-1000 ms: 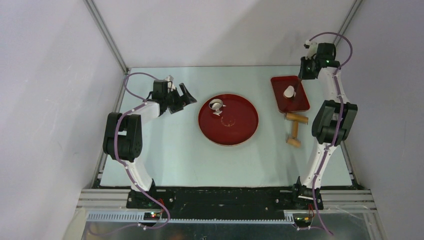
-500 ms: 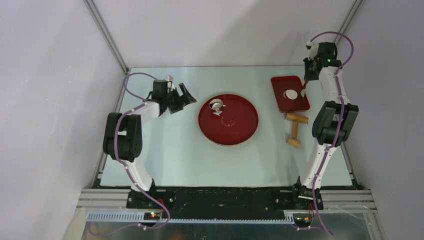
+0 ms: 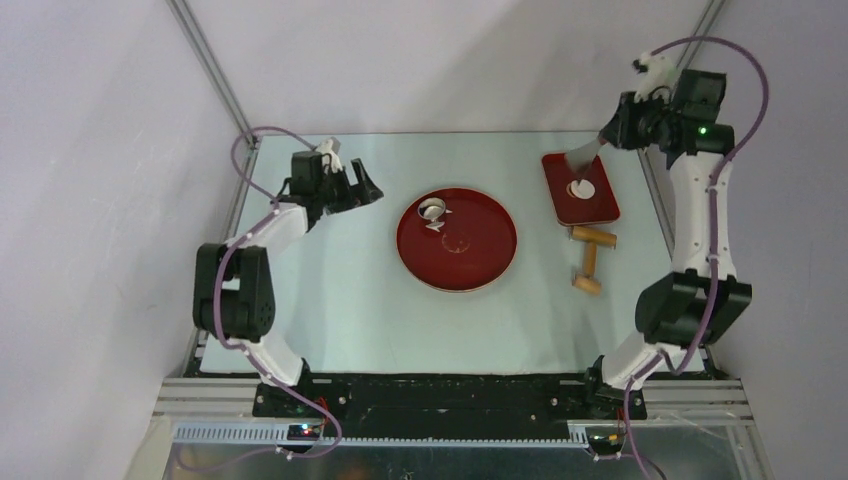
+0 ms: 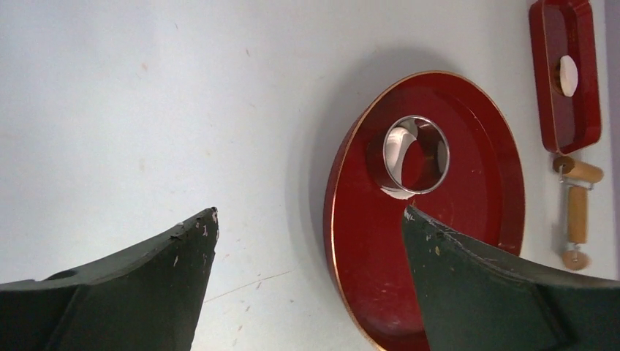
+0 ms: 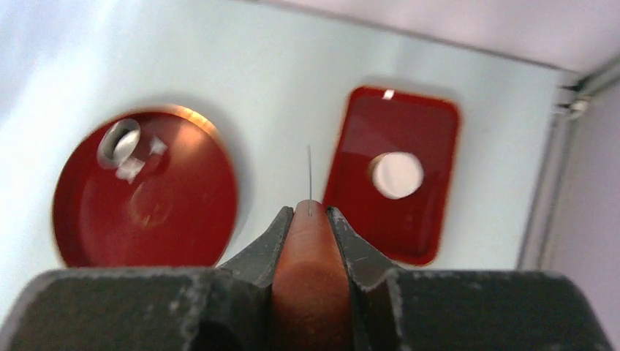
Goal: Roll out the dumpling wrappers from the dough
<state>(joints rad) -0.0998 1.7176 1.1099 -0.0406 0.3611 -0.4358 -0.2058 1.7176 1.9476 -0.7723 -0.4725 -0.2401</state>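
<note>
Right arm sits higher than earlier, right gripper (image 5: 310,211) pinching brown-handled tool (image 5: 311,252) near rectangular tray (image 5: 431,131) bearing one dumpling wrapper (image 5: 396,175); left gripper (image 4: 308,210) spread beside round plate (image 4: 475,219) with a metal ring cutter.

The left arm (image 3: 236,288) is folded at the elbow and stretched toward the far left side; the left pincer (image 3: 367,184) is held wide apart. The right arm (image 3: 703,215) is raised tall at far right; the right pincer (image 3: 611,136) is clamped on a brown-handled tool (image 5: 311,259).

Bright even light, soft shadow beside the red plate (image 4: 475,219), blur across the right wrist view.
</note>
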